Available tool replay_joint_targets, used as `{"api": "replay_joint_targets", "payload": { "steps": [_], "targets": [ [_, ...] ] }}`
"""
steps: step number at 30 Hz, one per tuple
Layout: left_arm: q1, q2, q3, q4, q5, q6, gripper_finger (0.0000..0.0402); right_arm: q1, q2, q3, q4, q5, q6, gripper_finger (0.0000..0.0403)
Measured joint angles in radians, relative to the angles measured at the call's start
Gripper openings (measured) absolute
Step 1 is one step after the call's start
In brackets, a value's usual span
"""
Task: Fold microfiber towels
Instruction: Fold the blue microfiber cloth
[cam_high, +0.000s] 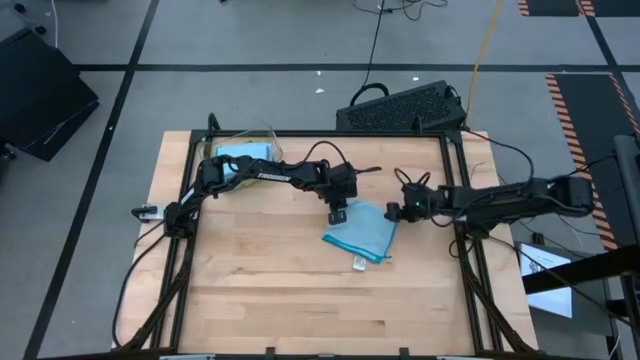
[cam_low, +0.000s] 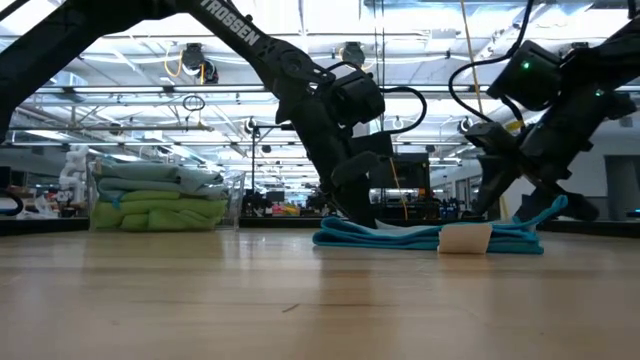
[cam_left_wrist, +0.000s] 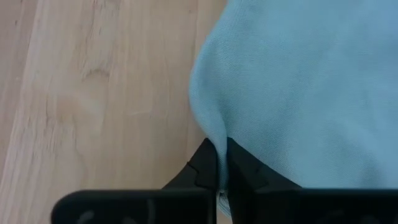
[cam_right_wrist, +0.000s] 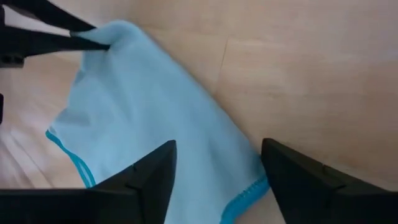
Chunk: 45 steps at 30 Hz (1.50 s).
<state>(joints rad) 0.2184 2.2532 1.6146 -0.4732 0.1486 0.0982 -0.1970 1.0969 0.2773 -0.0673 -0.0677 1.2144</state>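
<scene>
A light blue microfiber towel (cam_high: 364, 234) lies right of the table's centre, its white tag (cam_high: 358, 263) at the near corner. My left gripper (cam_high: 338, 213) is shut on the towel's far left corner. My right gripper (cam_right_wrist: 217, 180) stands open just over the towel's far right edge (cam_right_wrist: 249, 190), one finger on each side of it; I cannot tell whether it touches. In the low view the towel (cam_low: 420, 236) lies low on the wood, with its right end (cam_low: 552, 210) curled up. More towels, light blue and lime green, are stacked in the clear bin (cam_low: 155, 195). My left gripper pinches the towel's far left corner (cam_left_wrist: 214, 134) between its two shut fingers (cam_left_wrist: 205, 168). The fingers slant down from the far left. The cloth bunches into a ridge at the fingers, and the rest of the towel lies on the table; one layer or several, I cannot tell.
The clear plastic bin (cam_high: 243, 152) with the stacked towels stands at the table's far left, under the left arm. A black case (cam_high: 400, 108) sits beyond the far edge. Bare wood (cam_high: 280, 290) spreads across the near half of the table.
</scene>
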Motion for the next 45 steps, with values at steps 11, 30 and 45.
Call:
{"api": "replay_joint_targets", "payload": {
  "steps": [11,30,45],
  "targets": [
    [0.000,-0.006,-0.002,0.004,-0.001,-0.008,0.0010,0.041,0.002,-0.002,-0.020,0.058,0.059,0.0067],
    [0.015,-0.171,-0.005,-0.081,-0.140,0.032,0.0019,-0.135,-0.084,0.103,-0.024,0.037,-0.346,0.0003],
    [-0.103,-0.263,-0.003,-0.305,-0.154,0.135,0.0026,0.049,-0.089,0.137,0.074,-0.012,-0.311,0.0002]
  ]
}}
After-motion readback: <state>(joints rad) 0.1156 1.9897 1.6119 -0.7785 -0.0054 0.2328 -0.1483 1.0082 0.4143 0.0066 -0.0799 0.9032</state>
